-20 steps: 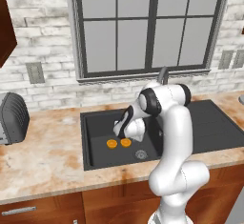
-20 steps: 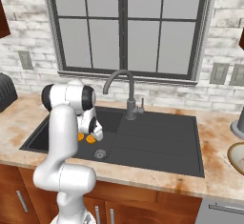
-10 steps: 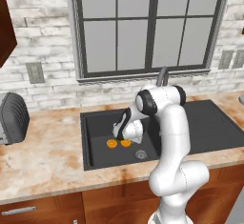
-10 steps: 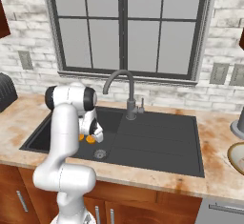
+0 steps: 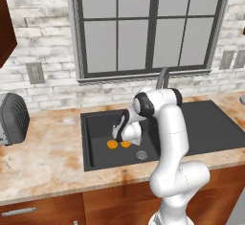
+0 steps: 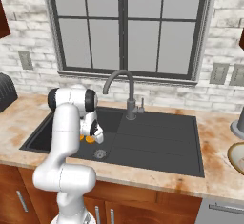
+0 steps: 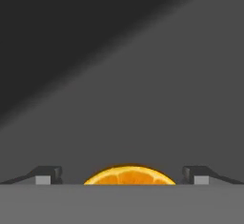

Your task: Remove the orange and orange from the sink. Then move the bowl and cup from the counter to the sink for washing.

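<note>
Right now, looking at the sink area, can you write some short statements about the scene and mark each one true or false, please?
1. Both small round bright-orange fruits lie inside the matte black sink basin. True.
2. The hand is shut on one fruit. False: its fingers stand wide open on either side of an orange, not closed on it.
3. The dark curved faucet stands behind the basin, below the window. True.
4. A bright yellow cup sits in the basin beside the fruits. False: only the two oranges and the round metal drain show on the basin floor.
5. The two fruits lie side by side. True.
</note>
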Available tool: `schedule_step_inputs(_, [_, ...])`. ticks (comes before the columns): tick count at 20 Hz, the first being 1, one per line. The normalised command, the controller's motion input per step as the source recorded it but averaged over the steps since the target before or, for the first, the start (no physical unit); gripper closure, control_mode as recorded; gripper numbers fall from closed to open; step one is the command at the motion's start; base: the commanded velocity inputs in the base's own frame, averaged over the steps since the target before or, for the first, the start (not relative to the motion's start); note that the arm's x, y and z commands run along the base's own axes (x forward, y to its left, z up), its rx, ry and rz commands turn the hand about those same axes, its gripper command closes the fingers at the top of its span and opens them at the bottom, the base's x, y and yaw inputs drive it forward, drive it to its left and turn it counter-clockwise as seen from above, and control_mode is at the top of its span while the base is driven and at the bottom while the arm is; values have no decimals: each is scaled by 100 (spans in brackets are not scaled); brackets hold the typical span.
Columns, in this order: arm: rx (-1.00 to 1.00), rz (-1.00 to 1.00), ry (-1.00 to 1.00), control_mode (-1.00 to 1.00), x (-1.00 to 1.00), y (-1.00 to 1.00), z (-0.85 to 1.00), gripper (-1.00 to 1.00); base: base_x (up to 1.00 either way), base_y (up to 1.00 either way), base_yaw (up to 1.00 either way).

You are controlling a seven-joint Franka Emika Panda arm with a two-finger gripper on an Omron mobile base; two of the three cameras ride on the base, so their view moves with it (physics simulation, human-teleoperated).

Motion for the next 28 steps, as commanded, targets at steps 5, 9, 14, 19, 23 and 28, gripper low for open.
schedule_step_inputs(5, [0,0,2,-100,8,0,-18,-100,0,0,0])
schedule_step_inputs(9, [0,0,1,-100,0,0,-5,-100,0,0,0])
schedule_step_inputs(14, [0,0,0,-100,-1,0,0,-100,0,0,0])
schedule_step_inputs(19, [0,-2,4,-100,-1,0,0,-100,0,0,0])
schedule_step_inputs(23, [0,-3,8,-100,-5,0,2,-100,0,0,0])
schedule_step_inputs(28, [0,-3,12,-100,-6,0,4,-100,0,0,0])
